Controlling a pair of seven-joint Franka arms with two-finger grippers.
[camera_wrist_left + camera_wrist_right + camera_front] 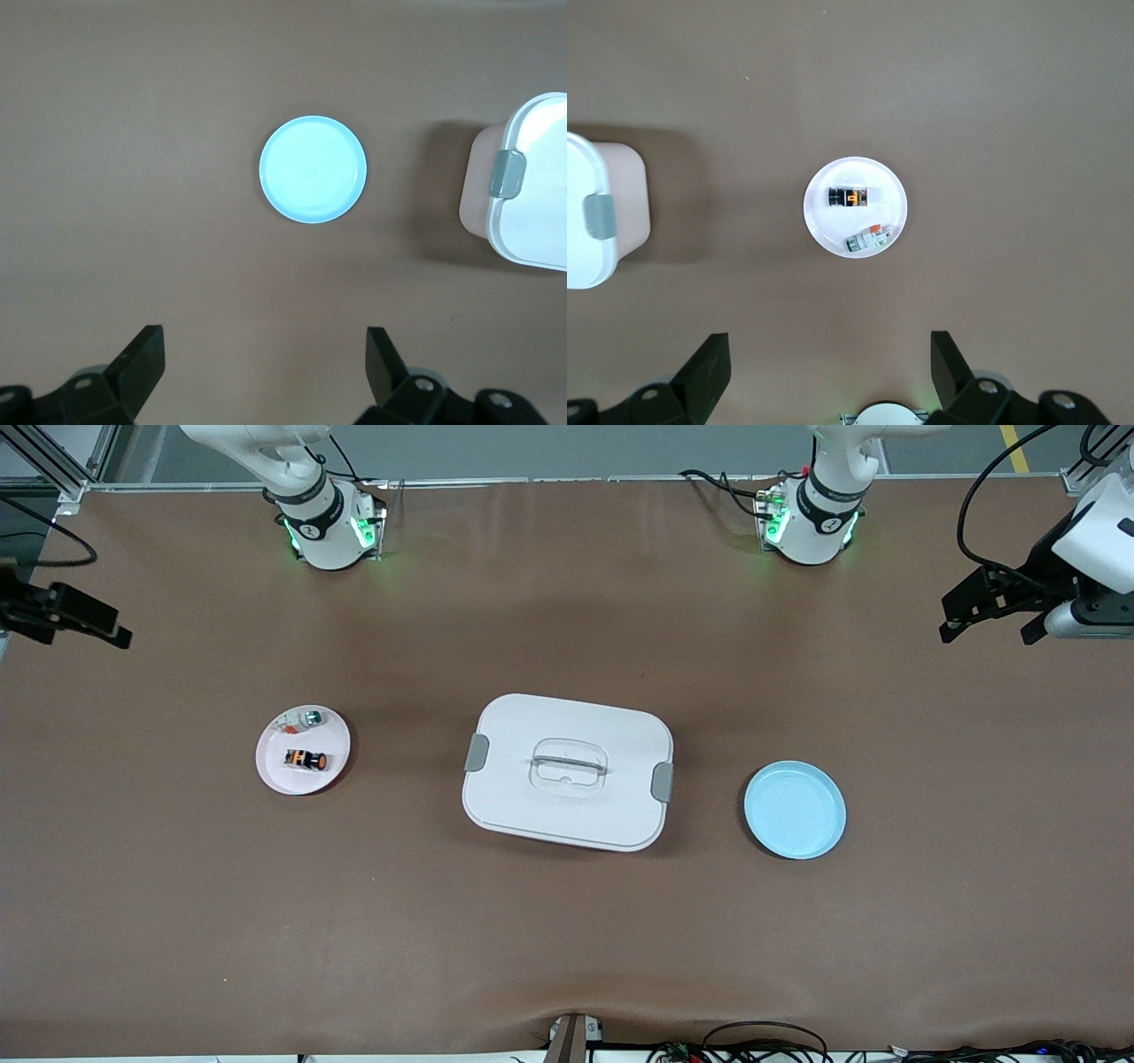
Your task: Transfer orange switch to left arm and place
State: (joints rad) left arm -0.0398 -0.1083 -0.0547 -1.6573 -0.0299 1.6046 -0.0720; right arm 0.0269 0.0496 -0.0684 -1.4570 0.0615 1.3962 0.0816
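While the left arm waits and the right arm moves, both high at the table's ends, the brown table (567, 939) has a wide bare strip along the edge nearest the front camera. Next up from that strip, the blue plate (795, 810) sits toward the left arm's end, nothing in it. Box (567, 772) sits mid-table, lid on, grey latches at both short sides, well apart from both plates, open tabletop all around it. Pink plate (303, 761) lies toward the right arm's end, slightly farther from the camera than the blue plate. On it: orange switch (306, 759) lying on its side near the middle, plus a small white piece (291, 726) with an orange bit and a green-tipped silvery piece (313, 716) at the rim farthest from the camera. Farther up, bare table to the arm bases. Left gripper (988, 624) hangs over the left arm's end of the table, fingers spread wide, holding nothing. Right gripper (824, 372) hangs at the right arm's table edge, also spread wide and holding nothing.
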